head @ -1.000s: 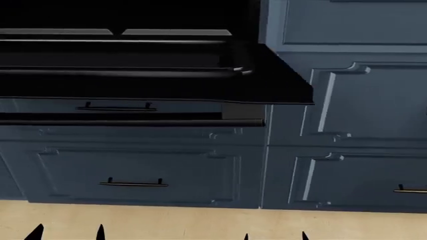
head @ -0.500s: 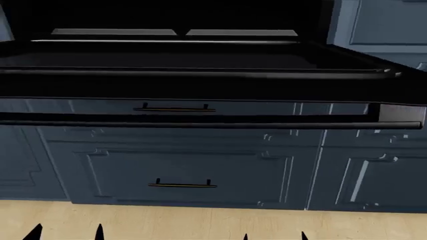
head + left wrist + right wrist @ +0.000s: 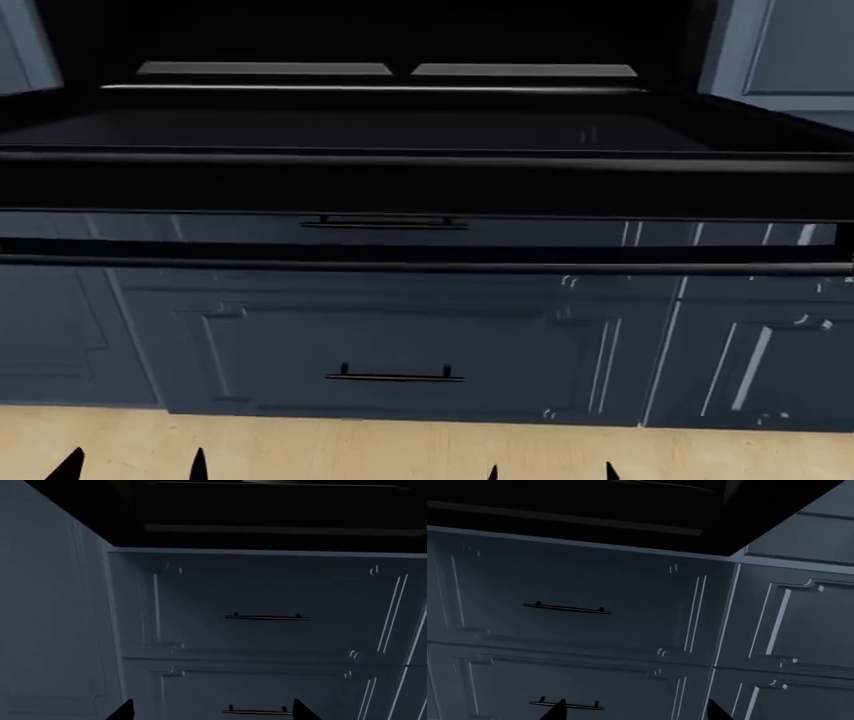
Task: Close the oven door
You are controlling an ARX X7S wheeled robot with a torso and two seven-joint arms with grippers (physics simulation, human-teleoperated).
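Observation:
The oven door [image 3: 400, 180] hangs open, a wide glossy black panel lying flat across the whole head view. Its long black bar handle [image 3: 400, 265] runs along the near edge. Both wrist views look up at the door's dark underside [image 3: 267, 510] [image 3: 594, 505] from below. My left gripper [image 3: 134, 468] [image 3: 212, 712] and right gripper [image 3: 550, 472] [image 3: 634, 711] sit low over the floor, below the door and apart from it. Each is open, its tips spread wide with nothing between them.
Blue-grey panelled drawer fronts with slim brass handles [image 3: 394, 376] [image 3: 268, 616] [image 3: 567, 609] fill the wall under the oven. Cabinet panels [image 3: 747, 350] stand at the right. A light wooden floor [image 3: 334, 445] lies in front. The open door overhangs the drawers.
The head view has shifted: the oven door, whose right corner showed before, now spans the full width, and the drawers have slid rightward. The gripper tips keep their places in view.

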